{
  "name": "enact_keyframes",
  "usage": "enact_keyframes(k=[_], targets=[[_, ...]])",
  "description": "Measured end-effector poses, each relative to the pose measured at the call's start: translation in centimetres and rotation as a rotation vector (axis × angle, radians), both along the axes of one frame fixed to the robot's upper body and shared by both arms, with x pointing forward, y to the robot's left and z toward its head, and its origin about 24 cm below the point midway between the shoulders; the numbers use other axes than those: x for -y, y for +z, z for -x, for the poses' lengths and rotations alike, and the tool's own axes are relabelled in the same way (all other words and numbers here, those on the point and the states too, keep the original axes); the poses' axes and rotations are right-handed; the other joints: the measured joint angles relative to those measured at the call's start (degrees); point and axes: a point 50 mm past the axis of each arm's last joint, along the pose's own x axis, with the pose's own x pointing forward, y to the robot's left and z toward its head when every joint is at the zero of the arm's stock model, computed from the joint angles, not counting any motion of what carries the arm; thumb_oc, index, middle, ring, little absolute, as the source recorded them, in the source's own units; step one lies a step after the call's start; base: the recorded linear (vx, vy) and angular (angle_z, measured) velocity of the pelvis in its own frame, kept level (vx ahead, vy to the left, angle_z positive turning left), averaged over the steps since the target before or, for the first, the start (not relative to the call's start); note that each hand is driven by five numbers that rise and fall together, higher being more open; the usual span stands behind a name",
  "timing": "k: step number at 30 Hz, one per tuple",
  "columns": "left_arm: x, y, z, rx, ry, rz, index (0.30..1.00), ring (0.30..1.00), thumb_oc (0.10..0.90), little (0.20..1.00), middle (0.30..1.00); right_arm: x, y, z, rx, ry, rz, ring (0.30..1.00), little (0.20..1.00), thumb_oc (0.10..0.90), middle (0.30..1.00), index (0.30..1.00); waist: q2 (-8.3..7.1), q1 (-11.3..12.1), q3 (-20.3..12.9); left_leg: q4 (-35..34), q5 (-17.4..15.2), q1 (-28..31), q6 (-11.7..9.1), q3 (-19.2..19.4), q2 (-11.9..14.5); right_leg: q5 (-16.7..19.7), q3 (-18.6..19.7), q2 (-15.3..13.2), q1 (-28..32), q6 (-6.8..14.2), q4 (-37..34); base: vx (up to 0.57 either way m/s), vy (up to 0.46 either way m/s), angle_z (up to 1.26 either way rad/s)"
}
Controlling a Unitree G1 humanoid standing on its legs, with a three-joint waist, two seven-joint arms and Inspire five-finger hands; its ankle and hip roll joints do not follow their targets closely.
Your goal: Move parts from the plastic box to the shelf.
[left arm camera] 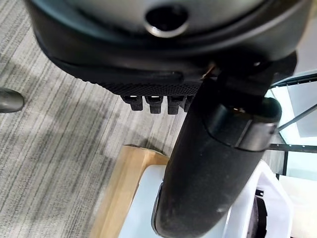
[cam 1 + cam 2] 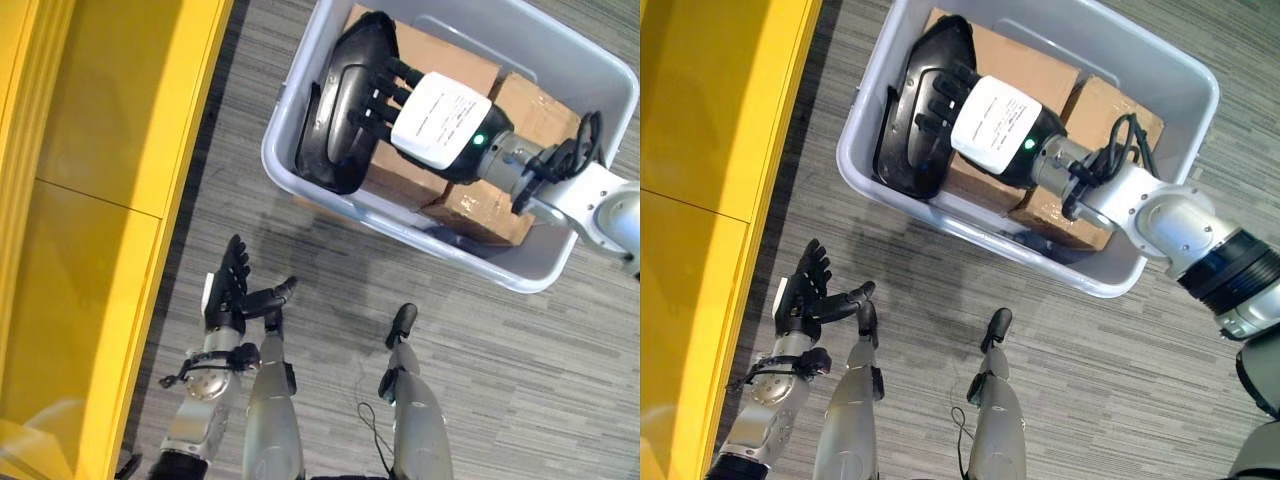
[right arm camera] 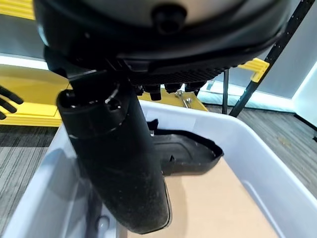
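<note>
Your right hand (image 2: 425, 115) is above the plastic box (image 2: 300, 95), fingers (image 2: 385, 90) stretched out straight and held over the black part (image 2: 345, 110). They are relaxed, not curled around it; they sit above it. In the right wrist view the thumb (image 3: 119, 163) points down toward the box floor, with the part's edge (image 3: 190, 151) just past it.

One black part counted: a curved, shell-like moulding, tilted and leaning against the box wall nearest the shelf. It rests partly on a cardboard box.

Two cardboard boxes (image 2: 440, 50) counted in the plastic box, lying flat and packed side by side; the right hand and wrist hang over them.

One plastic box, pale grey, set on a light brown support above the striped grey carpet (image 2: 500, 380). In the left wrist view a strip of light wood (image 1: 121, 188) shows beside its rim.

Your left hand (image 2: 228, 290) is well apart from the box, high over the carpet, fingers straight, thumb out to the side, holding nothing.

One yellow shelf (image 2: 110, 150) runs along your left side, beside the left hand.
</note>
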Motion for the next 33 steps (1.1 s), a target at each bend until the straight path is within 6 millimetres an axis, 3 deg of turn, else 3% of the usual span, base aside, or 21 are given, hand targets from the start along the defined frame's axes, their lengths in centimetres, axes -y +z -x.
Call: enact_keyframes(k=[3, 11, 23, 33], targets=[[0.1, 0.0, 0.0, 0.001, -0.002, 0.001, 1.0, 1.0, 0.9, 1.0, 1.0, 0.1, 0.8, -0.1, 0.026, -0.013, 0.001, 1.0, 1.0, 0.9, 1.0, 1.0, 0.0, 0.0, 0.0, -0.04, 0.39, -1.19, -0.09, -0.59, 0.04, 0.0, -0.42, 0.01, -1.0, -0.02, 0.5, 0.01, -0.017, 0.06], [0.0, 0.1, 0.0, 0.009, 0.007, 0.0, 1.0, 1.0, 0.9, 1.0, 1.0, -0.2, 0.8, -0.4, 0.045, -0.025, 0.064, 1.0, 1.0, 0.9, 1.0, 1.0, 0.0, 0.23, 0.0, -0.04, 1.28, -3.91, 0.03, -1.53, 0.03, -0.05, -0.85, -0.01, -3.47, -0.19, 1.27, 0.01, -0.001, 0.03], [-0.3, 0.2, 0.0, 0.021, 0.043, 0.0, 1.0, 1.0, 0.9, 1.0, 1.0, 1.7, 0.4, -2.3, 0.029, -0.147, 0.054, 1.0, 1.0, 0.9, 1.0, 1.0, 0.03, 1.45, 0.0, -0.02, 2.07, -8.57, 0.21, -2.6, -0.17, -0.09, -0.88, -0.32, -8.26, -0.29, 2.48, 0.03, -0.004, 0.02], [-0.8, 0.6, 0.1, 0.053, 0.064, 0.002, 1.0, 1.0, 0.9, 1.0, 1.0, 2.1, 2.2, -4.2, 0.032, -0.21, -0.033, 1.0, 1.0, 0.9, 1.0, 1.0, 0.12, 2.07, -0.04, 0.68, 3.24, -14.79, 0.45, -4.04, -0.19, -0.57, -1.05, -0.59, -14.53, -0.85, 5.16, 0.03, -0.018, 0.03]])
